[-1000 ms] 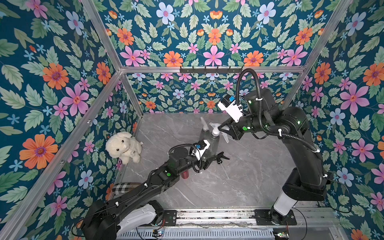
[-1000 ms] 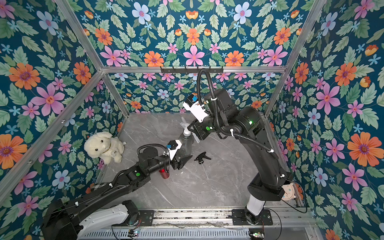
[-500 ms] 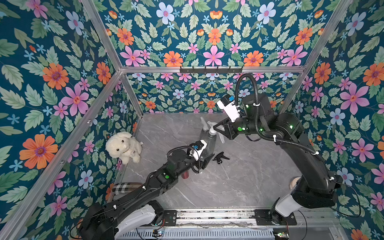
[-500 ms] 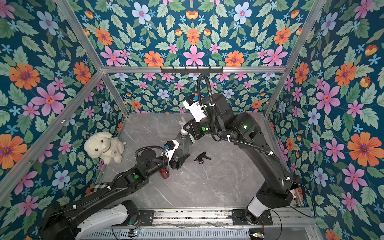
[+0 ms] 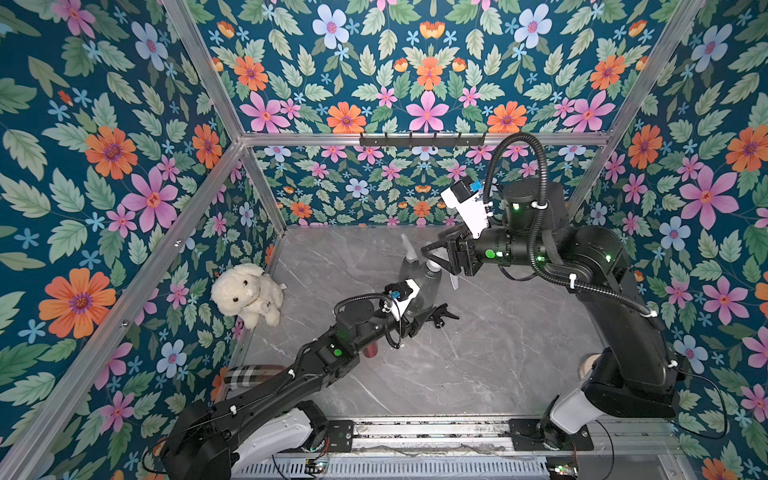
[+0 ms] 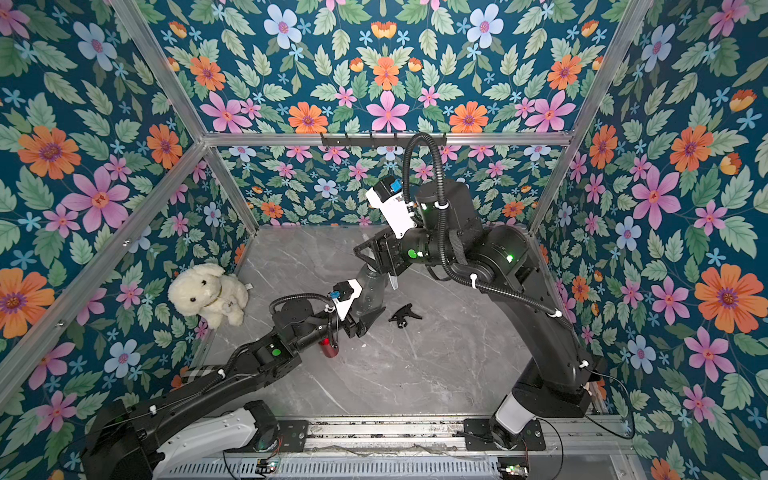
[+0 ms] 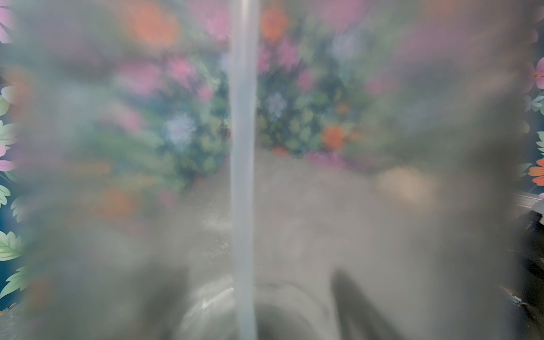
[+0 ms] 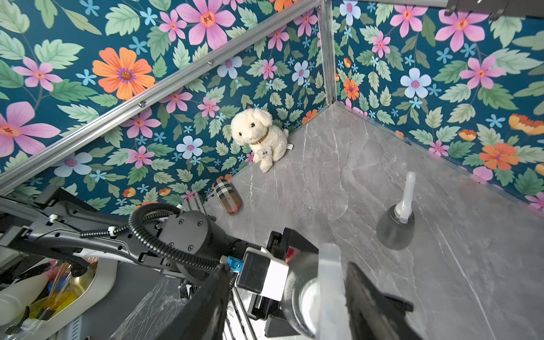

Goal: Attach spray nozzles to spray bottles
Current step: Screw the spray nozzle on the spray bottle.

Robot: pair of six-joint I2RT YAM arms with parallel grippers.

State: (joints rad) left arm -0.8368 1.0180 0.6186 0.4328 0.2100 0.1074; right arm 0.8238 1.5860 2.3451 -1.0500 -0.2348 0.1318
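Red metal is being passed over: the red bottle (image 5: 370, 351) is being left nearest the rail (image 5: 415, 432), partly hidden under the left arm (image 5: 316, 365). Beyond it, the black nozzle (image 5: 442, 316) is being left lying on the desk (image 5: 478, 374), apart from every bottle. The near grey bottle (image 6: 370, 291) is being held by the left claw (image 6: 360, 316), whose jaws are being kept closed on its body. In the left wrist view the dip tube (image 7: 243, 176) is being shown running straight down its middle, so the long axis is being judged upright. Above it, the right claw (image 8: 287, 266), still clamped a second ago, is now being opened. Its fingers (image 8: 371, 297) are being spread to either side of the white nozzle (image 8: 329, 265), and nothing is being gripped. The nozzle is being left sitting on the neck, its trigger hanging on the side facing the right arm (image 5: 582, 257). That release is being read as a finished fitting or a re-grip; which, cannot be told. Farthest, the far grey bottle (image 8: 396, 229) is being left upright, already capped, its nozzle pointing toward the back wall (image 5: 374, 195).
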